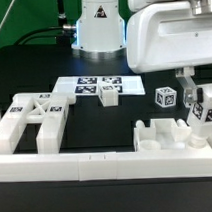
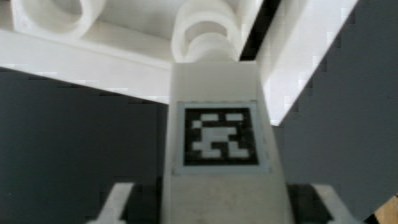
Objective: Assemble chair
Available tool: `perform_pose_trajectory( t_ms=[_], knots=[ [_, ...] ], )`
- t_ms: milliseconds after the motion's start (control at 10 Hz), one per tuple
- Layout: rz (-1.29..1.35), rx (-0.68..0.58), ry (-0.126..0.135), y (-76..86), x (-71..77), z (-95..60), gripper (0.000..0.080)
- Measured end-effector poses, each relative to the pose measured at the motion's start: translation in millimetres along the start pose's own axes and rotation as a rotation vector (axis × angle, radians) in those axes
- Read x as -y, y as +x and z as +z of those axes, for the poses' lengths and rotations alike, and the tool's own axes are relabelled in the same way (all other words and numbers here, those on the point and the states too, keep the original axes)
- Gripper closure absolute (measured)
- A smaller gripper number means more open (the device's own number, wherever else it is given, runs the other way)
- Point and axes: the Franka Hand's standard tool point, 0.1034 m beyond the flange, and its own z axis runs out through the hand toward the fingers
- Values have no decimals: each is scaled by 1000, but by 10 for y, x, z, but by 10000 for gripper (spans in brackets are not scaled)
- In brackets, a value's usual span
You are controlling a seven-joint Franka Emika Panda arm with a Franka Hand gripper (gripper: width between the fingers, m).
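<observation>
My gripper (image 1: 198, 100) stands at the exterior view's right, shut on an upright white chair post (image 1: 202, 113) with a tag on its face. The post's lower end is at a notched white chair block (image 1: 167, 134) on the table. In the wrist view the tagged post (image 2: 217, 130) runs out from between my fingers (image 2: 125, 200) to a white part with rounded openings (image 2: 98, 40). More chair parts lie at the exterior view's left (image 1: 39, 112). A small tagged cube-like part (image 1: 165, 97) stands beside the gripper.
The marker board (image 1: 81, 87) lies at mid-table with a small white tagged block (image 1: 109, 94) on it. A long plain white rail (image 1: 107, 166) runs along the front. The robot base (image 1: 98, 24) stands at the back.
</observation>
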Motion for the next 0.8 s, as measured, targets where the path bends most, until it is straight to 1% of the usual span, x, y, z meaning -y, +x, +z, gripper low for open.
perform_pose_trajectory(
  t_ms=[500, 800],
  knots=[
    [0, 7, -1, -48, -28, 37, 512],
    [2, 9, 0, -80, -4, 83, 512]
  ],
)
